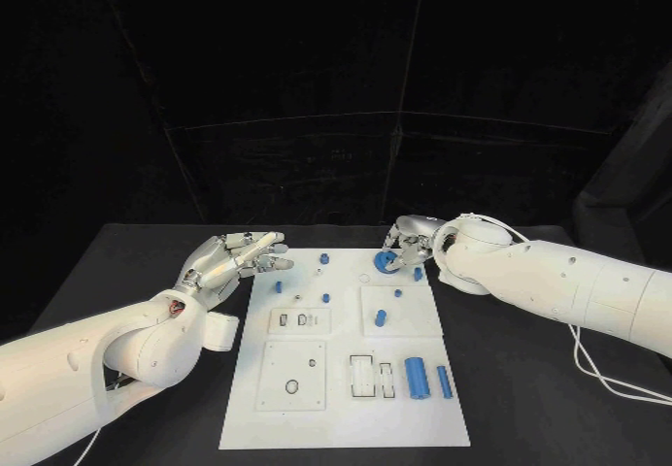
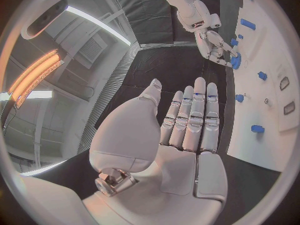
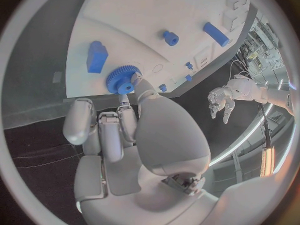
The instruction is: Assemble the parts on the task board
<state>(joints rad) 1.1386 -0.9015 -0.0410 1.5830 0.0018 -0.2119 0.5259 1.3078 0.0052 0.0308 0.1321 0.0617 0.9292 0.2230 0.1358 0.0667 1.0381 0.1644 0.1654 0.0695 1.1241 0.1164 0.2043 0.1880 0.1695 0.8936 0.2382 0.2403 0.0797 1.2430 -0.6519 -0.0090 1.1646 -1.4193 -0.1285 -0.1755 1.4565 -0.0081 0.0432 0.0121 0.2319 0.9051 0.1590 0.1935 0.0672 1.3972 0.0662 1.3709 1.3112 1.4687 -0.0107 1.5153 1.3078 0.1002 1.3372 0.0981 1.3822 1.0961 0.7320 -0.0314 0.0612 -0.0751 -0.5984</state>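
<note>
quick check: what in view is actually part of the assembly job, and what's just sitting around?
Job:
- task board
- blue gear, held by the right hand
- blue cylinders near the board's front edge
- small blue pegs
- left hand, open beside the board

Lying about:
- black table
- white cable off the right arm

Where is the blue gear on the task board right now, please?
In the head view the blue gear sits at the task board's far edge, right of centre, under the right robot hand's fingertips.
</note>
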